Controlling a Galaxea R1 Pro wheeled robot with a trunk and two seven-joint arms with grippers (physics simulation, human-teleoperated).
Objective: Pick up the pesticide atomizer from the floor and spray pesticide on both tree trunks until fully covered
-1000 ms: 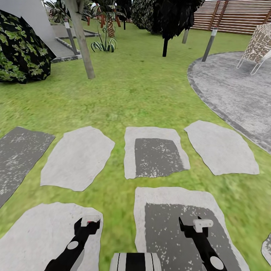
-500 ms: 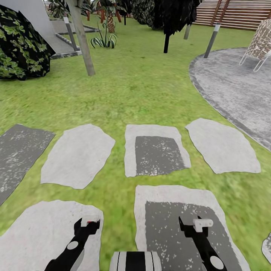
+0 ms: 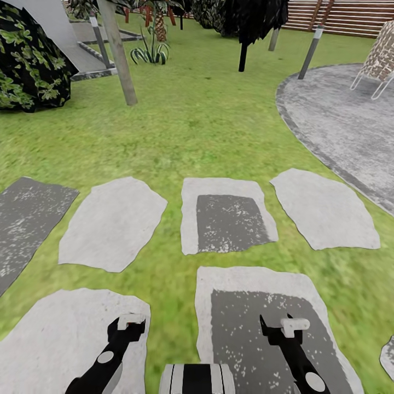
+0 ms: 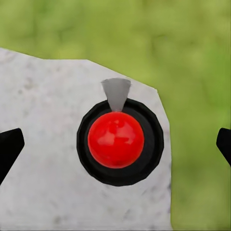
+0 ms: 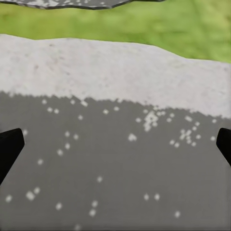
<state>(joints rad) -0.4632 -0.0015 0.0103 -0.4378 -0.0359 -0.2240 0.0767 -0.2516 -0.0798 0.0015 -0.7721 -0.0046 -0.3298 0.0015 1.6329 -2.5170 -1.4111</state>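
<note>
Lawn (image 3: 208,126) and stepping stones (image 3: 112,221) surround you, a pale trunk (image 3: 121,60) stands ahead-left, the atomizer is between your left gripper's fingers, so you've already picked it up; both grippers, the right (image 3: 294,326) one empty, hang with fingers spread.

I see the floor (image 3: 208,131), a blurry green lawn, stretching ahead of me. Pale grey stepping stones (image 3: 112,221) lie flat on it in two rows, some with darker speckled centres (image 3: 230,221); grass shows in the gaps between them. A wide grey paved circle (image 3: 345,126) rests on the lawn at the right. Farther back, a pale tree trunk (image 3: 117,52) rises from the grass at the left, a thin black trunk (image 3: 242,57) stands near the middle, and a slim grey post (image 3: 310,54) beside the paving's edge.
</note>
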